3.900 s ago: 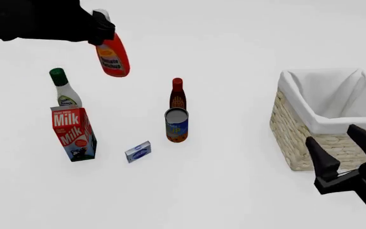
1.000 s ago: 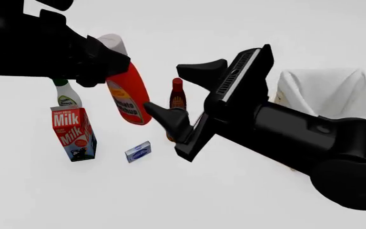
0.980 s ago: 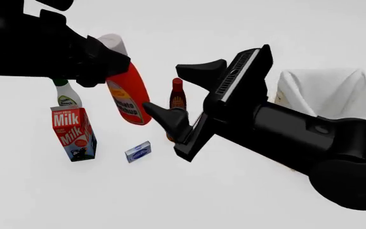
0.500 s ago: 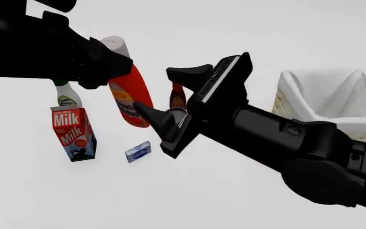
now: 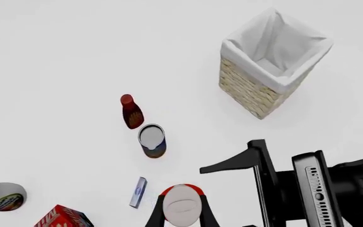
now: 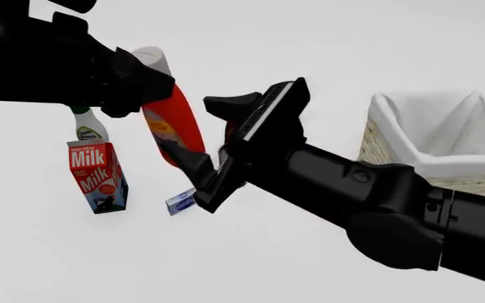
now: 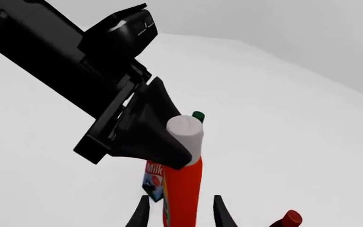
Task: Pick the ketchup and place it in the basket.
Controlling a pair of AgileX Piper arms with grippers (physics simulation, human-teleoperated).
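Note:
The ketchup [image 6: 175,117], a bright red bottle with a pale cap, hangs tilted in the air above the table's left half. My left gripper [image 6: 146,82] is shut on its neck just below the cap. In the left wrist view the cap [image 5: 183,206] sits between the left fingers [image 5: 157,215]. My right gripper [image 6: 185,123] is open, one finger on each side of the bottle's lower body. In the right wrist view the ketchup [image 7: 183,189] stands between those fingers [image 7: 219,213]; contact cannot be told. The basket [image 6: 376,148], wicker with a white lining, stands at the far right.
Below the ketchup stand a milk carton [image 6: 98,177], a white bottle [image 6: 88,131] and a small blue box [image 6: 177,203]. In the left wrist view a dark red bottle [image 5: 131,112] and a can [image 5: 151,140] stand between these and the basket [image 5: 247,92].
My right arm has swung left from the basket side, bringing its open fingers around the ketchup's lower body. The left gripper keeps its hold on the bottle and has barely moved over the last second.

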